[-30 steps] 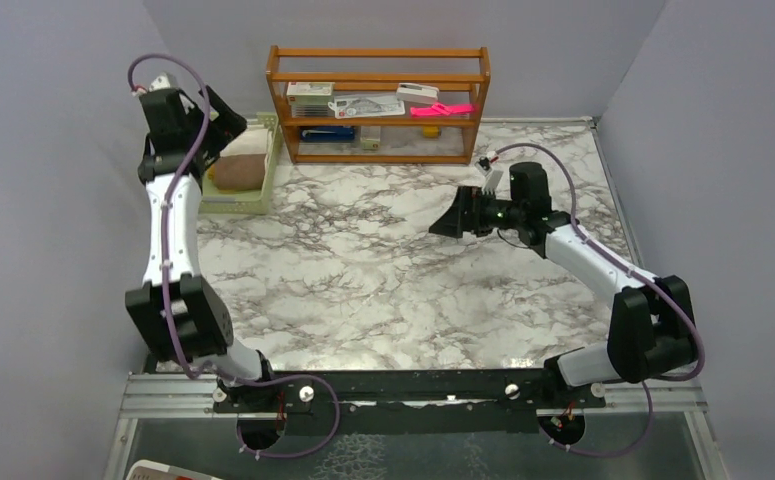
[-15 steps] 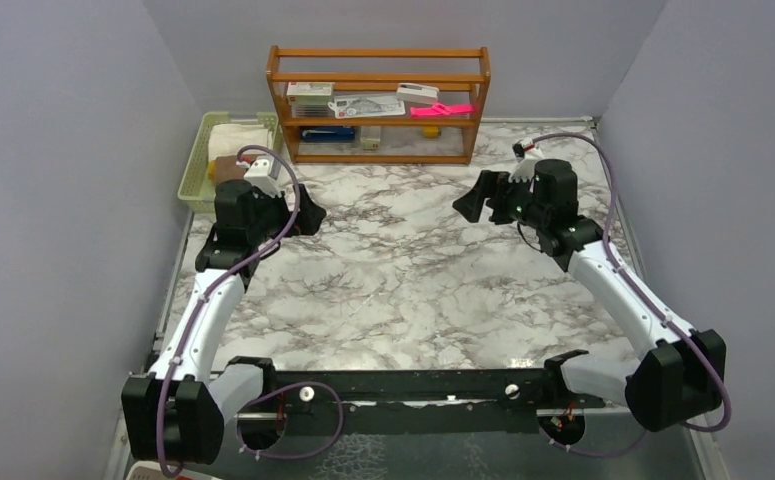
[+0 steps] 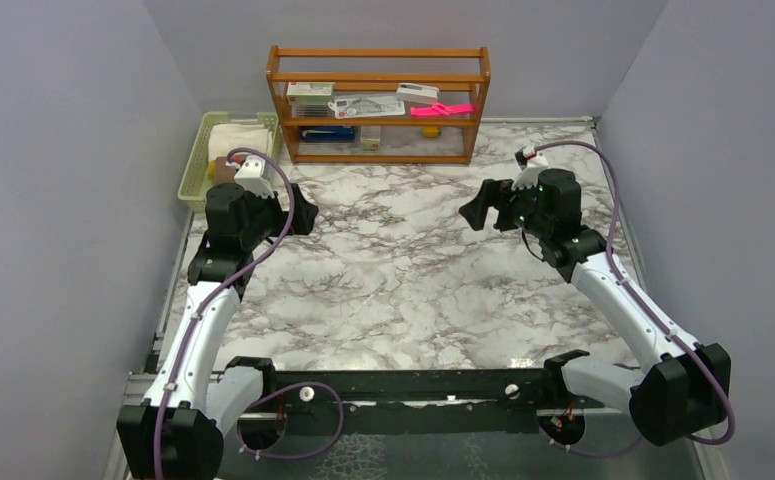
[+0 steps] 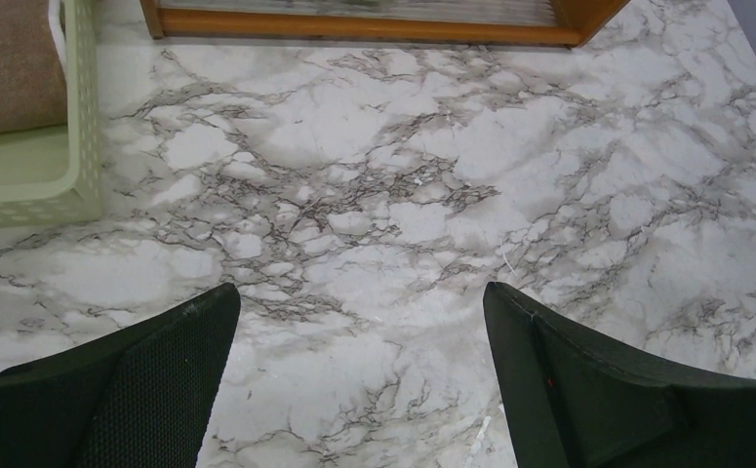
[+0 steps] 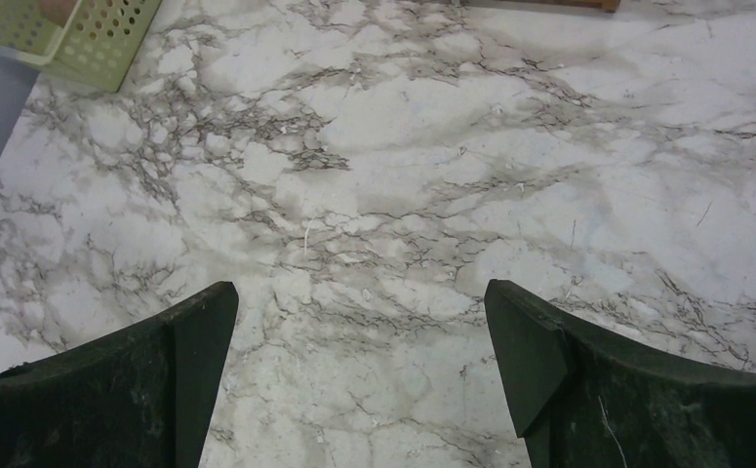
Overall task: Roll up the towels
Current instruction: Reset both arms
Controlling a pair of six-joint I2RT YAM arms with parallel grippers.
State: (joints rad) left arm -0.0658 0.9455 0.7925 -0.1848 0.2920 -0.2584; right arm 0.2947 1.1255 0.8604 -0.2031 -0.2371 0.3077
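The cream-white towel (image 3: 240,135) lies in the far end of a pale green basket (image 3: 195,160) at the table's back left. The brown towel (image 3: 224,169) lies in the basket's near end, partly hidden behind my left arm; it also shows in the left wrist view (image 4: 8,58). My left gripper (image 3: 302,212) is open and empty above bare marble, right of the basket; its jaws stand wide apart in the left wrist view (image 4: 359,302). My right gripper (image 3: 476,207) is open and empty over the table's right middle, as the right wrist view (image 5: 359,302) shows.
A wooden shelf (image 3: 378,100) with small items stands at the back centre; its bottom rail shows in the left wrist view (image 4: 354,24). The basket's corner shows in the right wrist view (image 5: 81,34). Grey walls enclose the marble table (image 3: 393,290) on three sides.
My left arm has pulled back from over the basket and come down to the table's left middle, empty. My right gripper has moved right and slightly back.
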